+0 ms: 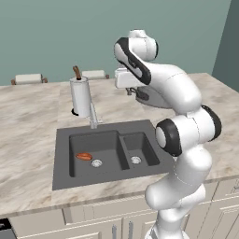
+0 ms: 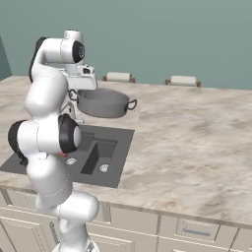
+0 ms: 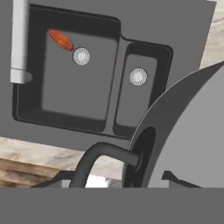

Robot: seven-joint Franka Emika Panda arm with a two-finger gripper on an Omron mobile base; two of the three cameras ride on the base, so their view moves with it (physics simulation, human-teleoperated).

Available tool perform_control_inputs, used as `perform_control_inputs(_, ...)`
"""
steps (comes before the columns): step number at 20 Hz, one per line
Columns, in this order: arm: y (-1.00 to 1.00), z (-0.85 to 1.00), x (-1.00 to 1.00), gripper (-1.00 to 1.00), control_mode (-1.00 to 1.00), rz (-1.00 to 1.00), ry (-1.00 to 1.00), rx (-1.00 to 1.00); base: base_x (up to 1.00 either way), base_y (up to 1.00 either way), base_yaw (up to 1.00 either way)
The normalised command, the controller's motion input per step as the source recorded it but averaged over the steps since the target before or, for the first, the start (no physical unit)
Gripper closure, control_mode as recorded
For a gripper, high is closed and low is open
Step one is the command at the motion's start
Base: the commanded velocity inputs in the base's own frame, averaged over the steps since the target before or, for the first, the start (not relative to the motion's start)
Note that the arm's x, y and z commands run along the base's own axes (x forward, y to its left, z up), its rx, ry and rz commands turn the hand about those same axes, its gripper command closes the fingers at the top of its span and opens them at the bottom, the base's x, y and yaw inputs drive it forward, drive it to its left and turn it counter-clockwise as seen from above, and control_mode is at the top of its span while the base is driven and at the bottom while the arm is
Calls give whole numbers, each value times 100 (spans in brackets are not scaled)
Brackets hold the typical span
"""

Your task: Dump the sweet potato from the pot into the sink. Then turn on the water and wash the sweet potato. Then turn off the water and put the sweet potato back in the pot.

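Observation:
The orange-brown sweet potato [image 1: 84, 156] [image 3: 61, 40] lies on the floor of the larger left basin of the dark grey sink [image 1: 63, 140] [image 3: 183, 26], just left of its round drain. The grey metal pot [image 2: 103, 102] [image 3: 192, 127] hangs roughly upright above the counter, behind the sink's right side; in the left base view the arm hides most of the pot [image 1: 150, 99]. My gripper [image 2: 75, 93] [image 3: 109, 181] is shut on the pot's near loop handle [image 3: 98, 155]. The silver faucet [image 1: 93, 116] [image 3: 19, 39] stands behind the left basin, with no stream visible.
A white paper-towel roll [image 1: 80, 95] with a brown top stands on the counter behind the faucet. The smaller right basin [image 1: 137, 149] holds nothing but its drain. Marble counter [image 2: 197, 138] stretches wide to the right of the sink. Two chair backs [image 2: 183, 80] show beyond the far edge.

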Motion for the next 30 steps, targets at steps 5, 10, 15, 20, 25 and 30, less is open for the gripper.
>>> perform_control_inputs(5,-75,-80,5,100,-100,-3,18,-5,0,0,0)
perform_control_inputs(10,-76,-87,0,100,-100,-1,1,5,0,0,0)
perform_control_inputs(15,-75,-86,0,100,-100,0,-4,10,0,0,0)
perform_control_inputs(20,-67,-79,0,100,-100,0,-12,3,0,0,0)
perform_control_inputs(25,-50,-64,0,100,-100,0,-20,0,0,0,0)
perform_control_inputs(30,-34,-57,0,100,-100,0,-23,0,0,0,0)
